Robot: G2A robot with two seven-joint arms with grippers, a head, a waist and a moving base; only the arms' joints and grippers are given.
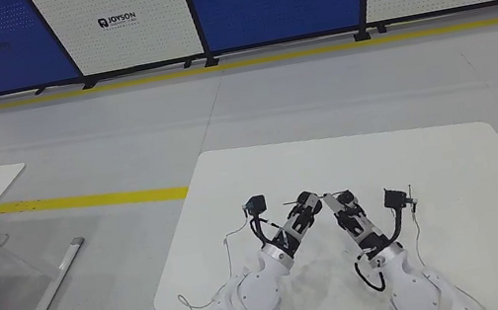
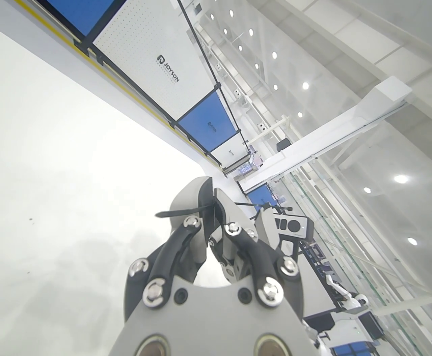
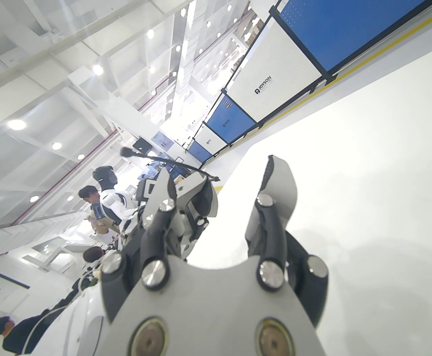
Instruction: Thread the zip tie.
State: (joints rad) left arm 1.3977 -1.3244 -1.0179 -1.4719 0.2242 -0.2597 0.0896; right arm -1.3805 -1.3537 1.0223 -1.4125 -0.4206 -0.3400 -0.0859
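Left gripper (image 2: 213,193): fingers closed, clamping the black zip tie (image 2: 179,211) crosswise near their tips, above the white table (image 1: 429,153). One end of the tie projects freely on each side. Right gripper (image 3: 218,167): fingers spread wide, holding nothing, positioned just beside the left gripper.

The zip tie (image 2: 175,212) has its middle hidden between the pressed-together fingertips of the left tool (image 2: 213,197) in the left wrist view, and from the top view it shows as a thin dark line on both sides of the fingertips.
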